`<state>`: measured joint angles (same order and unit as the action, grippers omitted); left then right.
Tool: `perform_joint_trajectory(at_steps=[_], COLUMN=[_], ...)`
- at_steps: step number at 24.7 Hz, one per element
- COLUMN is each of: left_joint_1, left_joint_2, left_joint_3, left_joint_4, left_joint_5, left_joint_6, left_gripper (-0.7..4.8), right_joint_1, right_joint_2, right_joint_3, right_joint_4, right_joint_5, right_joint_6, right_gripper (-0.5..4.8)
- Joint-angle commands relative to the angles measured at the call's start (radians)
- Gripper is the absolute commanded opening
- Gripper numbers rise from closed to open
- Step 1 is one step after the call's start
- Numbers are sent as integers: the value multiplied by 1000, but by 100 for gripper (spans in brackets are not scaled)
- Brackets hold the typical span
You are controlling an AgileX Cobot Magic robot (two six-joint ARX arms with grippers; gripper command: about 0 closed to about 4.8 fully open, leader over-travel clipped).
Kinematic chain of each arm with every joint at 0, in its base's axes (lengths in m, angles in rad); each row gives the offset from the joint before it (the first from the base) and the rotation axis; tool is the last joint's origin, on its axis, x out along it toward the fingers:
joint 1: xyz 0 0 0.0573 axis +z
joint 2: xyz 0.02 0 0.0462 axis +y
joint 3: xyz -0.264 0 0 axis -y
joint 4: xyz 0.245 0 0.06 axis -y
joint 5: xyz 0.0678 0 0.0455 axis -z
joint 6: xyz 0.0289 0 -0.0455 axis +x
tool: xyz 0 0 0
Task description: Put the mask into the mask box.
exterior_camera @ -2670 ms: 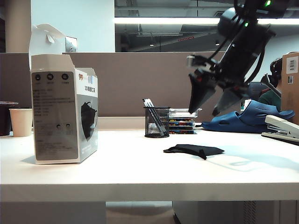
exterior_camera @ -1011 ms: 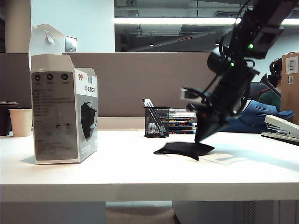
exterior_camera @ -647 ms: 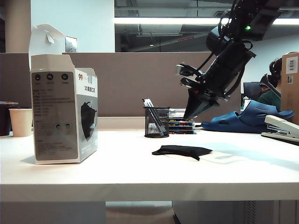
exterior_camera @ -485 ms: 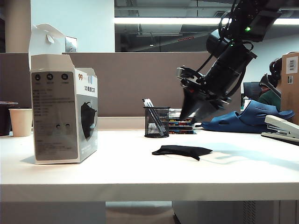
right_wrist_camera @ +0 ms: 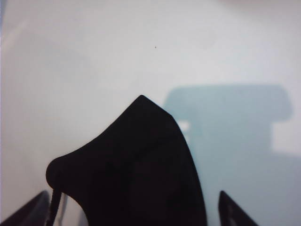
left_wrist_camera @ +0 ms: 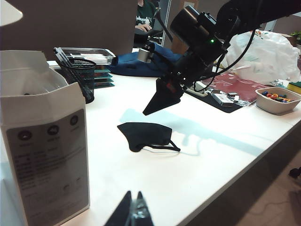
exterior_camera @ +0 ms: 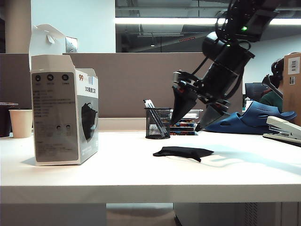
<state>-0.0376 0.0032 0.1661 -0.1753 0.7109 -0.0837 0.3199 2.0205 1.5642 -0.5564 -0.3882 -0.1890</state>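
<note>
The black mask [exterior_camera: 183,152] lies flat on the white table [exterior_camera: 141,174], right of centre. My right gripper [exterior_camera: 185,127] hangs open a short way above it, fingers pointing down and straddling the mask without touching it. The right wrist view shows the mask [right_wrist_camera: 136,169] between the two spread fingertips [right_wrist_camera: 225,202]. The mask box [exterior_camera: 66,115] stands upright at the left with its top flaps raised. In the left wrist view my left gripper [left_wrist_camera: 134,195] is shut and empty, high above the table beside the mask box [left_wrist_camera: 44,150], well short of the mask [left_wrist_camera: 143,134].
A mesh pen holder [exterior_camera: 157,123] and a stack of flat boxes [exterior_camera: 184,123] stand behind the mask. A paper cup [exterior_camera: 21,123] is at the far left. Blue slippers [exterior_camera: 254,117], a stapler [exterior_camera: 284,129] and a brown box [exterior_camera: 292,80] sit at the right.
The right gripper, shut and low at the mask's right end a second ago, has risen off it and opened wide. The mask stays on the table. The left arm is still.
</note>
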Motion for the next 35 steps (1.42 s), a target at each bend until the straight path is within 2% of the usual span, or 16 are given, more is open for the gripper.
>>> perform_joint_trajectory(at_steps=[1, 15, 20, 22, 26, 27, 29, 31, 33, 35], left_joint_1=[2, 2, 2, 2, 2, 2, 2, 2, 2, 2], left_joint_2=[2, 1, 2, 1, 1, 2, 1, 1, 1, 2], left_joint_3=[6, 6, 6, 6, 6, 6, 6, 6, 6, 6], left_joint_4=[16, 16, 16, 16, 16, 16, 16, 16, 17, 28], left_joint_5=[0, 0, 0, 0, 0, 0, 0, 0, 0, -5], left_joint_6=[-3, -3, -3, -3, -3, -3, -3, -3, -3, -3], left_gripper=[-6, -6, -6, -6, -6, -6, -6, -6, -6, -6], right_joint_1=[20, 48, 55, 57, 58, 58, 58, 58, 58, 58], right_joint_2=[15, 118, 151, 152, 152, 152, 152, 152, 152, 151], right_joint_3=[2, 2, 2, 2, 2, 2, 2, 4, 6, 14], right_joint_4=[7, -72, -102, -105, -105, -105, -101, -97, -95, -102], right_joint_5=[26, 196, 314, 337, 344, 344, 344, 344, 341, 322], right_joint_6=[-2, -2, -2, -2, -2, -2, -2, -2, -2, -2], right_gripper=[479, 479, 469, 389, 176, 145, 100, 80, 31, 18])
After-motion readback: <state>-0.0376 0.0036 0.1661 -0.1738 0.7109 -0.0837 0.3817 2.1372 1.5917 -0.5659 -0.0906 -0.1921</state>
